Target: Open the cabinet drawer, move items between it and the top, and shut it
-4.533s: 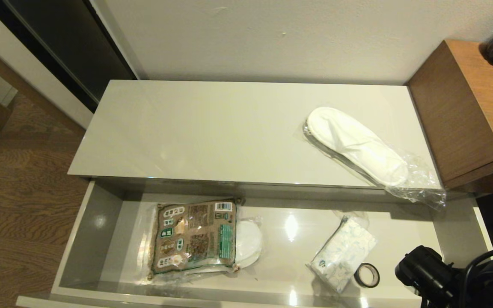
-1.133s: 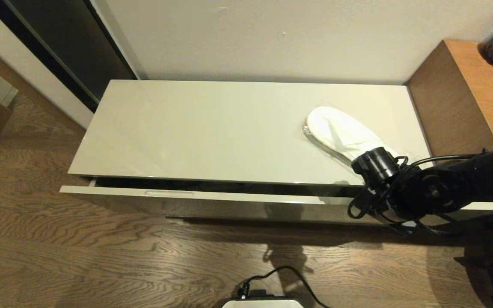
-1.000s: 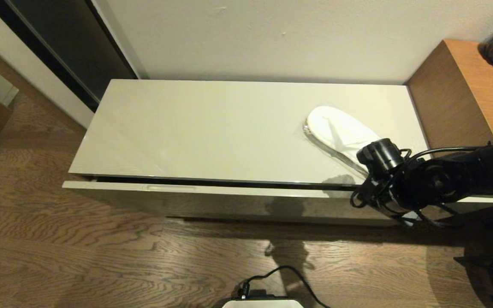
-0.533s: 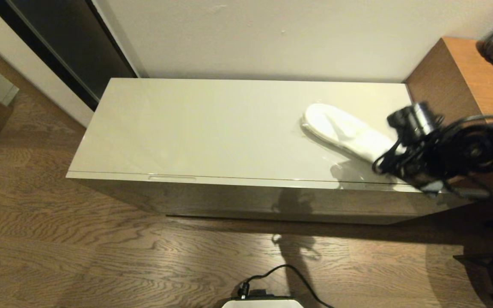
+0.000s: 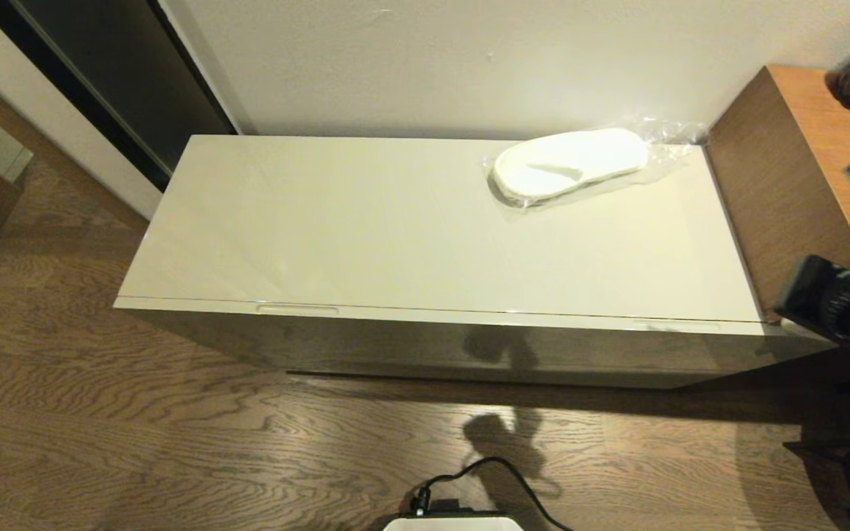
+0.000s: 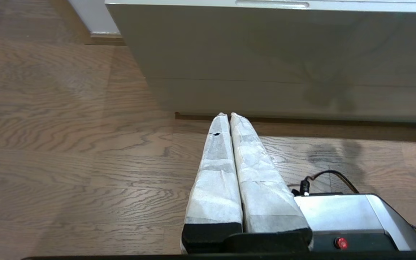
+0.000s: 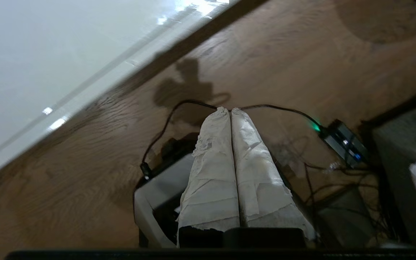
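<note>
1. Right gripper: the tape-wrapped fingers are pressed flat together with nothing between them. It hangs over the wooden floor, off the right end of the cabinet, pointing down at a black cable and some electronics. In the head view only the dark arm shows, at the right edge beside the brown side cabinet.
2. Left gripper: also closed and empty, fingers side by side. It sits low in front of the cabinet, above the floor and next to the robot's silver base.
3. The cabinet drawer is pushed fully in, its front flush under the edge of the top, with a recessed slot showing along that edge.
4. The top carries one thing: the white slipper in its clear plastic, lying near the back right corner, close to the wall and just beside the side cabinet.
5. The tissue pack can't be seen anywhere.
</note>
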Robot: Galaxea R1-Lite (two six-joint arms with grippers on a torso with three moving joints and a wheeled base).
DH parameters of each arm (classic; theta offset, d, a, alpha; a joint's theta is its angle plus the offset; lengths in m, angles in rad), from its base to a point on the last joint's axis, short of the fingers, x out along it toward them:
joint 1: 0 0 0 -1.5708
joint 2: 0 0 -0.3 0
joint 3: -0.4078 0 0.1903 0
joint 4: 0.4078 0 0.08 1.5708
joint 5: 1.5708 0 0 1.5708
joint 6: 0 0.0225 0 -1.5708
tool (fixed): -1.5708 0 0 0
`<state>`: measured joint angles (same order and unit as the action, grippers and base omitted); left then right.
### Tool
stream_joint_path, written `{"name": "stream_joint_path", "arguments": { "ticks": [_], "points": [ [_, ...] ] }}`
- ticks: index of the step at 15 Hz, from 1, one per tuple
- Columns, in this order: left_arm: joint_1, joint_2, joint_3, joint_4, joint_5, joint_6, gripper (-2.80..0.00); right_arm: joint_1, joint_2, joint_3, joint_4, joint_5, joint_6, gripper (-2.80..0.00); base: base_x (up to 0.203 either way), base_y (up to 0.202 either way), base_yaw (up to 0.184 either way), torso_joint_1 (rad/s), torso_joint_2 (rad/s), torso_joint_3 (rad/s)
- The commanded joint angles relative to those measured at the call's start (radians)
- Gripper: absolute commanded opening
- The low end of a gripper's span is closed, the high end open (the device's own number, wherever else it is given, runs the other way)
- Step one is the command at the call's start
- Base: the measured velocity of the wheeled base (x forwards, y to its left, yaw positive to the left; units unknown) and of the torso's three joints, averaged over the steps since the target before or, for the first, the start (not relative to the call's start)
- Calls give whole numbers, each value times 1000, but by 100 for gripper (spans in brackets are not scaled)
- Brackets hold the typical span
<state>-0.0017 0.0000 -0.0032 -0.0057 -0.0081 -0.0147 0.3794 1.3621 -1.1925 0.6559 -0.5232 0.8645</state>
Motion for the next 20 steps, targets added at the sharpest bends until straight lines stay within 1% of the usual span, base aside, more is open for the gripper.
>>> {"name": "stream_joint_path", "arguments": {
  "ticks": [1,3,4,5,6,7,8,9,10,11,12,13,14,16,18,19,20],
  "points": [
    [0,2,0,0,0,-1,-280,25,-271,68,178,2,60,-280,0,0,0,0,0,0],
    [0,2,0,0,0,-1,-280,26,-427,80,401,4,110,-280,0,0,0,0,0,0],
    [0,2,0,0,0,-1,-280,12,-485,65,531,5,120,-280,0,0,0,0,0,0],
    [0,2,0,0,0,-1,-280,1,-524,14,619,5,118,-280,0,0,0,0,0,0],
    [0,2,0,0,0,-1,-280,-11,-540,-79,699,6,103,-280,0,0,0,0,0,0],
    [0,2,0,0,0,-1,-280,-34,-550,-195,751,7,82,-280,0,0,0,0,0,0],
    [0,2,0,0,0,-1,-280,-75,-559,-323,787,16,40,-280,0,0,0,0,0,0],
    [0,2,0,0,0,-1,-280,-143,-577,-445,813,44,-46,-280,0,0,0,0,0,0],
    [0,2,0,0,0,-1,-280,-243,-613,-524,830,87,-177,-280,0,0,0,0,0,0],
    [0,2,0,0,0,-1,-280,-346,-678,-569,843,139,-327,-280,0,0,0,0,0,0],
    [0,2,0,0,0,-1,-280,-411,-751,-570,852,180,-436,-280,0,0,0,0,0,0],
    [0,2,0,0,0,-1,-280,-443,-805,-534,858,207,-488,-280,0,0,0,0,0,0],
    [0,2,0,1,0,-1,-280,-459,-858,-455,862,224,-522,-280,0,0,0,0,0,0],
    [0,2,0,0,0,0,-280,-455,-1005,-226,868,246,-561,-280,0,0,0,0,0,0],
    [0,2,0,0,0,-1,-280,-447,-1092,-61,872,260,-585,-280,0,0,0,0,0,0],
    [0,2,0,0,0,1,-280,-445,-1098,-2,872,251,-581,-280,0,0,0,0,0,0],
    [0,2,0,0,0,-1,-280,-442,-1104,44,830,209,-577,-280,0,0,0,0,0,0]
  ]
}}
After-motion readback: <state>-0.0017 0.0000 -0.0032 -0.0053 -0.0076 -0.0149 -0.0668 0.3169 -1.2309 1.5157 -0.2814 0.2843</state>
